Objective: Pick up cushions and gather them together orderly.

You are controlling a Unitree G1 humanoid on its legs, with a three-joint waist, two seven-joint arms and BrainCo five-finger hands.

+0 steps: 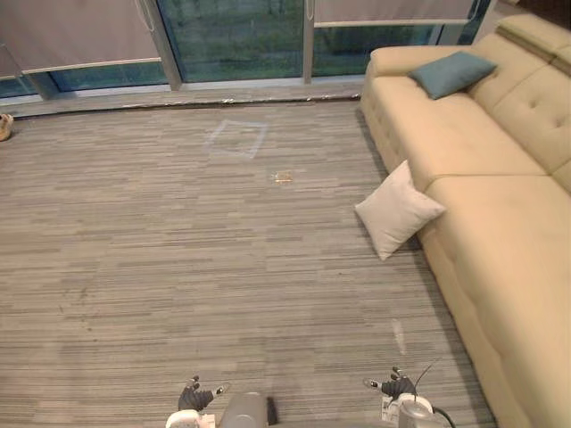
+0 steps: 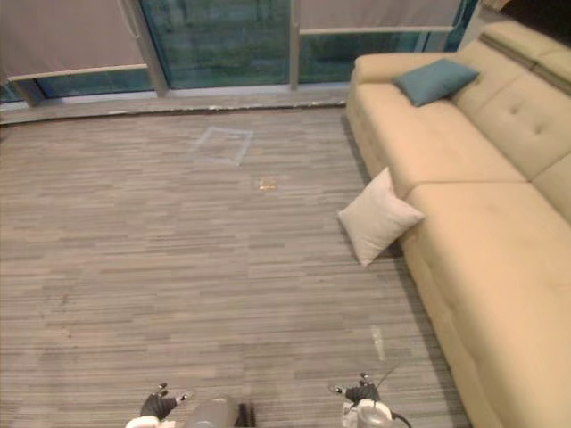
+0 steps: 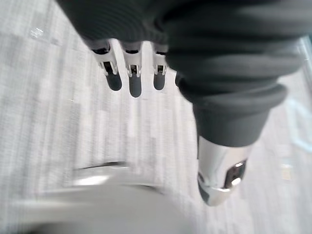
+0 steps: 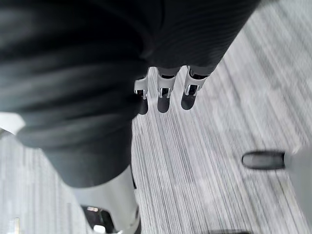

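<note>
Left hand: your left hand (image 1: pixel 194 397) is hanging low at the near edge of the head view, over the floor (image 1: pixel 161 259); its fingers (image 3: pixel 134 83) are pointing out straight and relaxed, gripping nothing
Right hand: your right hand (image 1: pixel 393 386) is hanging at the same near edge, on the sofa side; its fingers (image 4: pixel 165 95) are likewise hanging straight and loose above the floor, with nothing in their grasp
White cushion: the white cushion (image 1: pixel 397 211) is standing on one corner on the floor, tilted and leaning against the front of the sofa (image 1: pixel 500 223), touching it, and sitting well apart from both of your hands
Teal cushion: the teal cushion (image 1: pixel 451 72) is lying on the sofa seat at the far end, near the armrest and up by the backrest; you cannot tell whether it is touching the backrest
Spacing: the two cushions are lying well apart, one on the seat and one down on the floor
Sofa: the tan sofa is running along your right side, from the window (image 1: pixel 236 40) towards you
Floor marks: a pale square outline (image 1: pixel 236 138) is showing on the floor near the window; a small tan scrap (image 1: pixel 284 177) is lying between that outline and the white cushion, apart from both
Far wall: blinds (image 1: pixel 76 31) are hanging partway down over the glass
</note>
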